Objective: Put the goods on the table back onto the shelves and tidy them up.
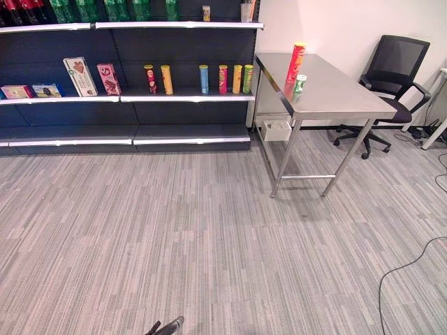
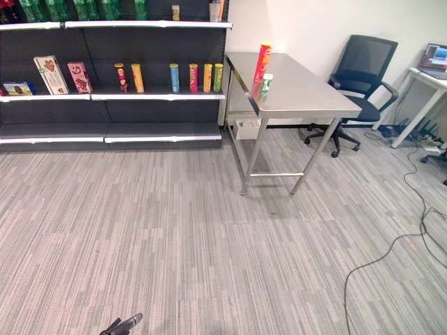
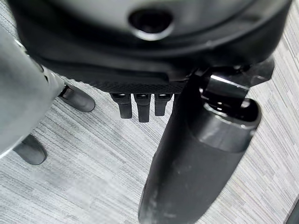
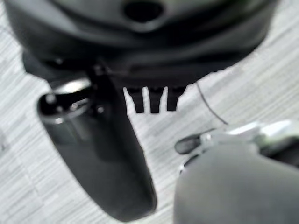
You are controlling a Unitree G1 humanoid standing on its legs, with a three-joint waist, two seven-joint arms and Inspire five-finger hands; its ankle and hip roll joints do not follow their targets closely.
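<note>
1. Shelves stand far left against the back wall: boxes on the left of the middle shelf, a row of upright snack tubes to their right, green bottles on the top shelf.
2. Left robot hand hangs low over the carpet, fingers straight and relaxed, thumb sticking out, holding nothing. A dark fingertip also pokes in at the bottom edge of the head view.
3. Bench stands right of the shelves, its far-left corner just beside the shelf end. Goods left on it: a tall red tube standing upright, long axis vertical, and a small green-and-white can just in front of it, close but whether touching cannot be told.
4. Right robot hand also hangs down by the floor, fingers straight, empty.
5. Key relation: both goods lie well ahead and to the right of the hands, far out of reach. Judgement: robot must walk to the bench first; the right hand is on the nearer side, and a side grasp suits the upright tube.
6. Office chair sits right of the bench, clear of the path.
</note>
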